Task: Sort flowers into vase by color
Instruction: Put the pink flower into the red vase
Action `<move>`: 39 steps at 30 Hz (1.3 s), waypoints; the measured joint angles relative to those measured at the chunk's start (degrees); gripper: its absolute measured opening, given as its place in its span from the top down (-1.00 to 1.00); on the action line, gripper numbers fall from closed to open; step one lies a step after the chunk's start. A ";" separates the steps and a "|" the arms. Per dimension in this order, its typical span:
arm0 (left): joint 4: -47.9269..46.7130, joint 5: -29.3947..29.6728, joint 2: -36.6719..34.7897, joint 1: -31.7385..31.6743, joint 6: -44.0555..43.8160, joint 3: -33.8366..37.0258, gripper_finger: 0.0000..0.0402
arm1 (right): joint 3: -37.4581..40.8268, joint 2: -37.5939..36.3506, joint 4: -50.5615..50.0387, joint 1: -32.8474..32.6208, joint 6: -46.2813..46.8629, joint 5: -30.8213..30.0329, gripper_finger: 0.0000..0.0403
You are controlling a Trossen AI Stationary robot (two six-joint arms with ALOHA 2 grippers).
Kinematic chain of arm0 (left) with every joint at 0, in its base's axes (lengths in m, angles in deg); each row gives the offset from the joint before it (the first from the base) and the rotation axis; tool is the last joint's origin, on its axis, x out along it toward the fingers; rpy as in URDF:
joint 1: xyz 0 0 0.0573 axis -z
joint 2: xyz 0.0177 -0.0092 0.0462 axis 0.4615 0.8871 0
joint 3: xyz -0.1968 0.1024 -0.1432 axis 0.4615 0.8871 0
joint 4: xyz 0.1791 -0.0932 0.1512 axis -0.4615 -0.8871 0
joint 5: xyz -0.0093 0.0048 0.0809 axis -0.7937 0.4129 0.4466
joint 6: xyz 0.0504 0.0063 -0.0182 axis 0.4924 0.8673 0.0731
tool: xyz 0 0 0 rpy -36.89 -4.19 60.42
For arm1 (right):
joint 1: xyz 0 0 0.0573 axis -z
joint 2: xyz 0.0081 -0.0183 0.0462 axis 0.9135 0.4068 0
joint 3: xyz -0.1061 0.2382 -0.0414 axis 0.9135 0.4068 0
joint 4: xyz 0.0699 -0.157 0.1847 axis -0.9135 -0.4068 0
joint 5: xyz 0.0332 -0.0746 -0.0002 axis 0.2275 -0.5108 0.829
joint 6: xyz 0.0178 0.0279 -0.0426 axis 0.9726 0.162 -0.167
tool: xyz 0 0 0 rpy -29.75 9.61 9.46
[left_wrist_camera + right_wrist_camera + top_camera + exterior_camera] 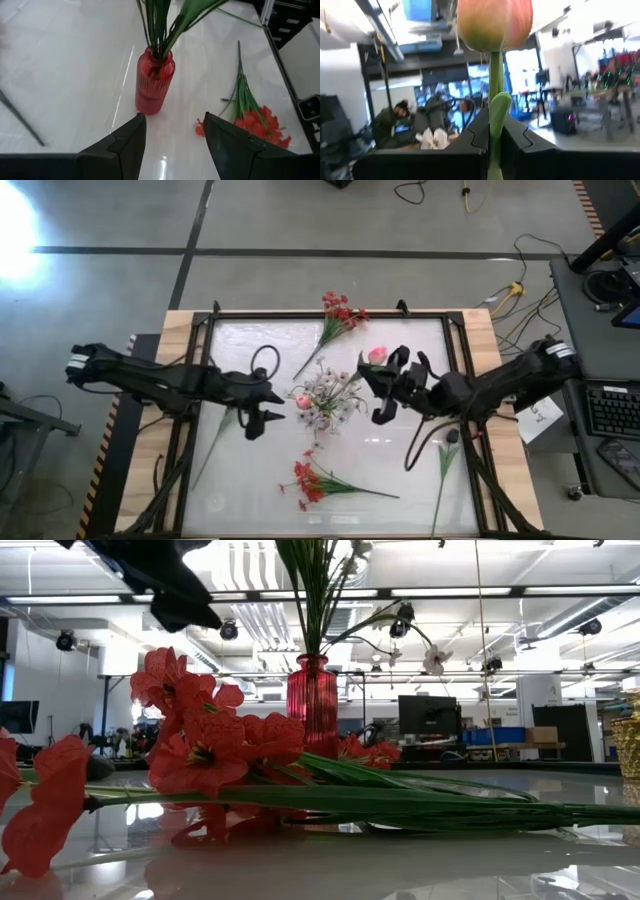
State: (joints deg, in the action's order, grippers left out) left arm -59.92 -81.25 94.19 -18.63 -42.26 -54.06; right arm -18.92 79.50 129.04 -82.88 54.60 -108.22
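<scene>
Right gripper (492, 135) pinches pink bud's (494, 22) green stalk.

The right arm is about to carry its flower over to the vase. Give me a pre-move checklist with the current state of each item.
1. Right gripper shut on the pink tulip stem: ok.
2. Tulip upright in the grip: ok.
3. Red vase standing upright: ok.
4. Vase mouth free for another stem: cannot tell; green stalks already crowd it.
5. Left gripper open, holding nothing: ok.
6. Left gripper out of the approach path: not ok; it sits close beside the vase.
</scene>
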 joint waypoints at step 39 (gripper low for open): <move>23.99 5.81 23.53 -0.08 -1.30 -1.51 0.08 | 0.22 2.51 -2.83 -0.49 5.89 -0.42 0.94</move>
State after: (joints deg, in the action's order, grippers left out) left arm -35.94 -75.44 117.72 -18.71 -43.57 -55.57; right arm -18.70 82.01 126.21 -83.38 60.49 -108.63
